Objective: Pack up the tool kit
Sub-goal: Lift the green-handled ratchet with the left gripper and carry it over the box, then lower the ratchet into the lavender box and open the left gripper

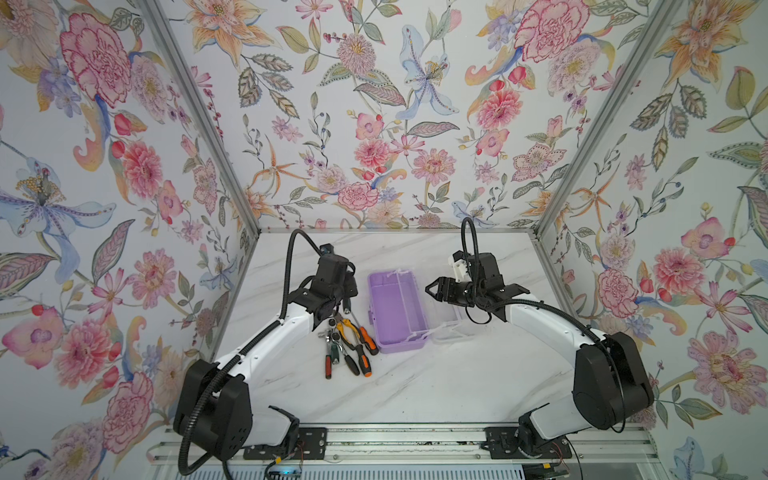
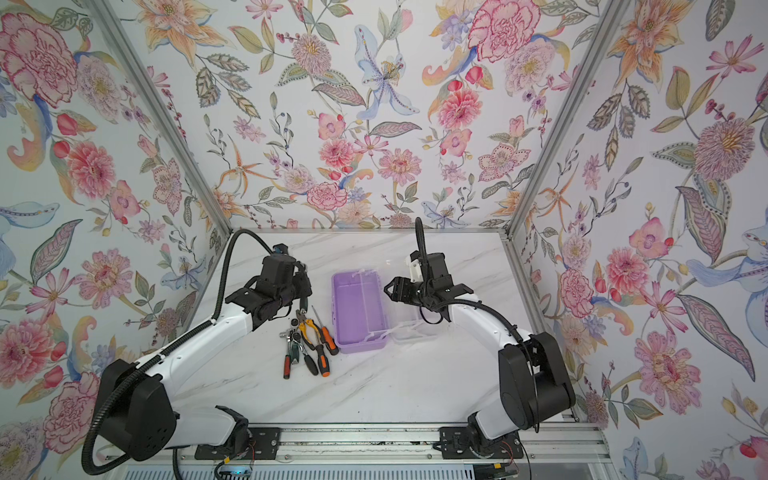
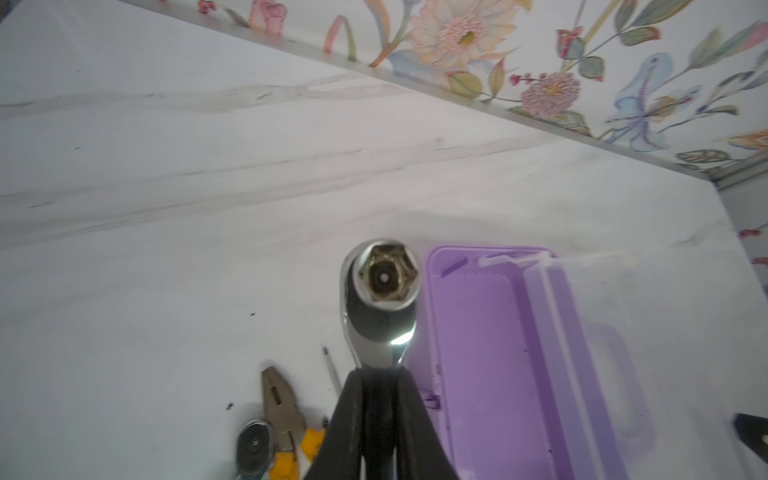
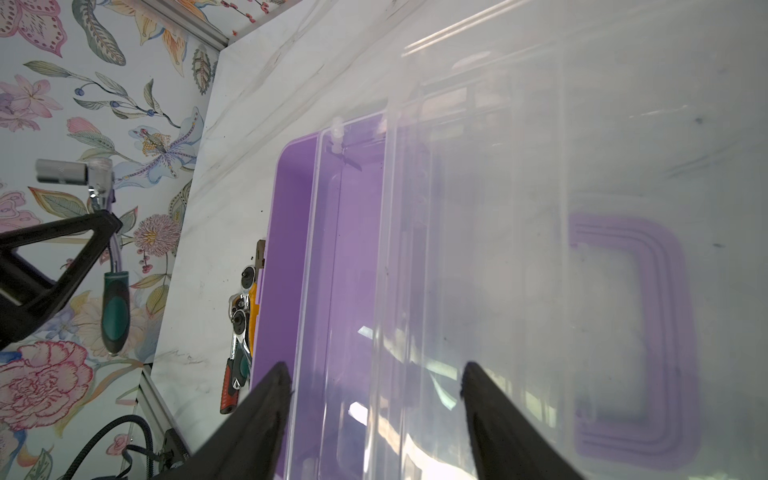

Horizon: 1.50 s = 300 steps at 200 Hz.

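Lilac box [image 1: 397, 316] open; tool pile [image 1: 347, 349] just left; left hand [image 1: 341, 298] grips ratchet [image 1: 347, 309] above.

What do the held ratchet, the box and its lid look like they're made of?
Held ratchet: polished, likely chromed steel head, mirror glints; handle looks green-black rubbery grip. The box: opaque lilac plastic, probably moulded, uniform colour. Its lid: clear plastic, table visible through it.

Both top views look steeply down from high over the near edge, taking in the whole marble bench [image 1: 415, 395] and the floral walls [image 1: 374, 124] around it. The left wrist camera sits close behind the left claw [image 3: 380, 374], facing the far right corner. The right wrist camera faces left, very near the clear lid [image 4: 540, 166]. Both wrist views share the lilac box [image 3: 478, 332]
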Each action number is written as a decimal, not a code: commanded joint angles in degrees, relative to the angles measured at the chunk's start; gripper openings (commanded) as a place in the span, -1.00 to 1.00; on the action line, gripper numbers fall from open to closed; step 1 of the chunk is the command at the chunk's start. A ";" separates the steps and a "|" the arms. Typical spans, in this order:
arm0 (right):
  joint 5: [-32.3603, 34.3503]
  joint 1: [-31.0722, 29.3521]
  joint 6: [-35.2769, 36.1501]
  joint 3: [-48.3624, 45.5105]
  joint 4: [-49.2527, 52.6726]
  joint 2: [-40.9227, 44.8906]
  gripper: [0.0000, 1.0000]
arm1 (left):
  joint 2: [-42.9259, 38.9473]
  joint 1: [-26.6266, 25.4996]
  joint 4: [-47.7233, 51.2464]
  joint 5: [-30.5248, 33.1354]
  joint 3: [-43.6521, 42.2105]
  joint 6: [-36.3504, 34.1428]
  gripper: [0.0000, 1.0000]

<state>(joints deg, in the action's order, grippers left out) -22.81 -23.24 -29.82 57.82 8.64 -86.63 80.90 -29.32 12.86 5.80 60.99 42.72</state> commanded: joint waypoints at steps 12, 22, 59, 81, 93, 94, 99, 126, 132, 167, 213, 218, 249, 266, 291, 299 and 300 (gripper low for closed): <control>-0.75 0.81 -0.84 -1.76 -1.08 2.77 0.35 | 8.09 -7.32 -7.98 -1.10 5.41 8.48 -1.00; -0.90 1.08 -0.79 -2.16 -1.08 3.32 0.35 | 11.40 -8.43 -9.69 -0.78 5.89 10.43 -1.00; -2.09 2.75 -0.86 -3.89 -1.67 5.10 0.35 | 15.68 -11.18 -13.66 0.97 4.23 17.52 -1.00; -2.91 3.41 -0.83 -4.10 -1.92 5.28 0.35 | 17.45 -11.64 -13.78 0.92 3.63 19.05 -1.00; -3.27 3.58 -0.68 -4.14 -2.10 5.11 0.35 | 18.28 -11.72 -14.11 0.89 3.18 19.31 -1.00; -3.28 3.57 -0.68 -4.13 -2.07 5.09 0.35 | 18.39 -11.72 -14.14 0.88 3.17 19.36 -1.00; -3.37 3.66 -0.63 -4.15 -2.12 5.00 0.35 | 18.84 -11.65 -14.05 0.67 3.04 19.70 -1.00; -4.13 3.89 -0.81 -4.10 -2.58 4.26 0.35 | 21.36 -11.88 -15.15 -0.28 2.74 20.56 -1.00; -4.15 3.83 -0.88 -4.12 -2.71 4.11 0.35 | 21.99 -11.94 -15.26 -0.51 2.87 20.56 -1.00; -3.91 3.82 -1.09 -3.98 -2.81 4.19 0.35 | 25.87 -11.95 -14.96 -3.04 4.84 19.90 -1.00; -3.06 3.70 -1.63 -3.59 -2.70 4.82 0.39 | 26.72 -11.90 -14.04 -4.75 7.53 18.30 -0.40; -3.05 3.66 -1.64 -3.44 -2.67 4.95 0.39 | 26.39 -11.90 -13.81 -4.54 7.57 18.20 -0.35; -2.64 3.24 -1.40 -2.56 -1.98 5.24 0.39 | 22.42 -11.07 -13.31 -3.55 7.32 17.20 -0.14; -2.45 3.09 -1.34 -2.10 -1.72 5.55 0.39 | 19.22 -10.55 -11.87 -2.44 6.98 15.88 -0.14; -2.35 2.69 -1.03 -1.19 -1.34 5.99 0.37 | 12.73 -10.04 -9.73 0.88 3.41 13.74 -0.14; -2.36 2.60 -0.99 -0.94 -1.28 6.12 0.36 | 10.49 -9.89 -9.23 1.92 1.53 13.07 -0.15; -2.34 2.55 -1.01 -0.90 -1.27 6.12 0.36 | 10.19 -9.88 -9.11 2.19 1.21 12.99 -0.15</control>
<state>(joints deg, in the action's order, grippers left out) -25.93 -20.01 -30.89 54.74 7.01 -82.59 98.35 -40.01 1.30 3.62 65.89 58.92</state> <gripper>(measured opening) 0.688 0.431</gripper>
